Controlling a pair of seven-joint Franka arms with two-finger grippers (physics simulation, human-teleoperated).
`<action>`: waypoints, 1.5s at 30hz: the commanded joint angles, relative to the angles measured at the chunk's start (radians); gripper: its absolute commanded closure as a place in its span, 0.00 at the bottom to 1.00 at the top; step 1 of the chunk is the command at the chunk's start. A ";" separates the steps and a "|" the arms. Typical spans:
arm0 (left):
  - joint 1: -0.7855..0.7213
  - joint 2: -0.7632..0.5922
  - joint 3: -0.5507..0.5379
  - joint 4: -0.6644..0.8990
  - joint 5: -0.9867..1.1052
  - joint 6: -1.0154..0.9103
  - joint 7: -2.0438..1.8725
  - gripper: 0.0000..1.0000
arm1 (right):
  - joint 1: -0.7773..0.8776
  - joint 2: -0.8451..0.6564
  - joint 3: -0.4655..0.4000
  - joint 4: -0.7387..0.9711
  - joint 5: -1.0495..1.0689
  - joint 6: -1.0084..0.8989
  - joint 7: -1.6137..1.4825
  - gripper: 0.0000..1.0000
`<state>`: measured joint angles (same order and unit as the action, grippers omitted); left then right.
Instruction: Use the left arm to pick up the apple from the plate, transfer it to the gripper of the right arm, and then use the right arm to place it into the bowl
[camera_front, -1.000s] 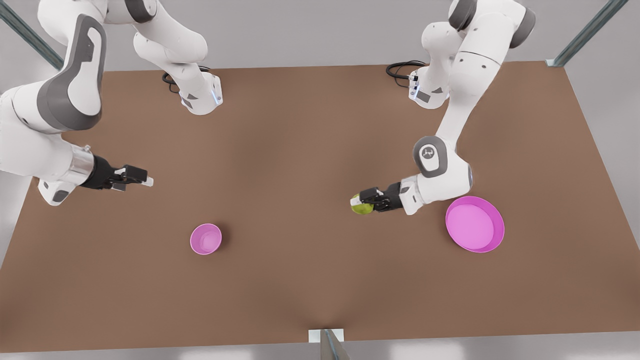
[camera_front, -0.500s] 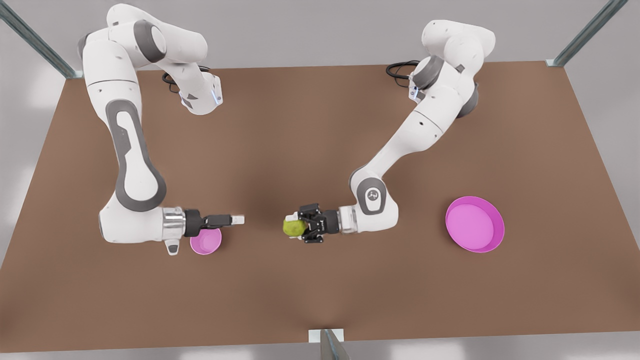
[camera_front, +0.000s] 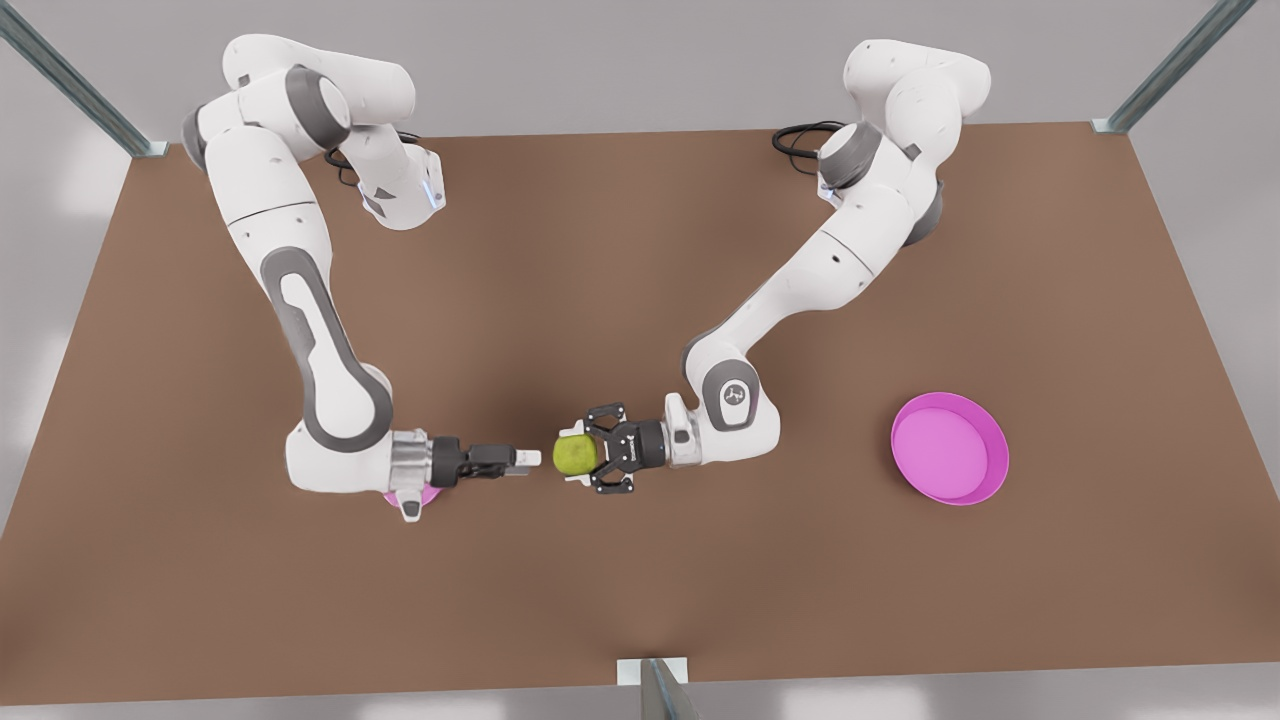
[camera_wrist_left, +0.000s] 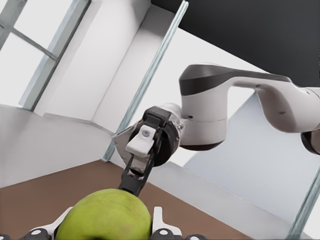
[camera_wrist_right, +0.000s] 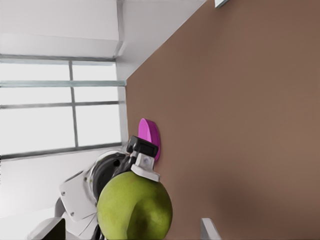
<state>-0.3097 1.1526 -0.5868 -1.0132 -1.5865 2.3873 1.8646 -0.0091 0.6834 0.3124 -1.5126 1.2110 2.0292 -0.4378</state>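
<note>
Closing in from 9 o'clock, the right pincer (camera_front: 528, 459), seemingly open, now nearly touches the apple (camera_front: 575, 456) gripped by the left pincer (camera_front: 588, 458); handover looks imminent.

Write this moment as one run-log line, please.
phase: handover | left pincer: shut on apple | right pincer: open, close to apple | plate: without apple

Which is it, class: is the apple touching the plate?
Apart. The front view shows bare table between the plate and the apple, which the left gripper holds at mid-table; the right gripper faces it, near the bowl.
</note>
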 joint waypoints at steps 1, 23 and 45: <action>0.000 0.004 -0.007 0.002 0.000 -0.005 0.423 0.30 | 0.001 -0.001 0.011 -0.011 0.036 0.080 -0.329 0.00; 0.004 0.019 -0.018 0.008 0.000 -0.005 0.436 0.29 | 0.051 -0.025 0.059 -0.098 0.082 0.226 -0.427 0.00; 0.003 0.025 -0.021 0.008 -0.032 -0.005 0.438 0.01 | 0.083 -0.021 0.067 -0.098 0.119 0.272 -0.440 0.25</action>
<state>-0.3067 1.1800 -0.6068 -1.0051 -1.6041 2.3853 2.2740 0.0738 0.6639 0.3784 -1.6104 1.3309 2.3011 -0.8304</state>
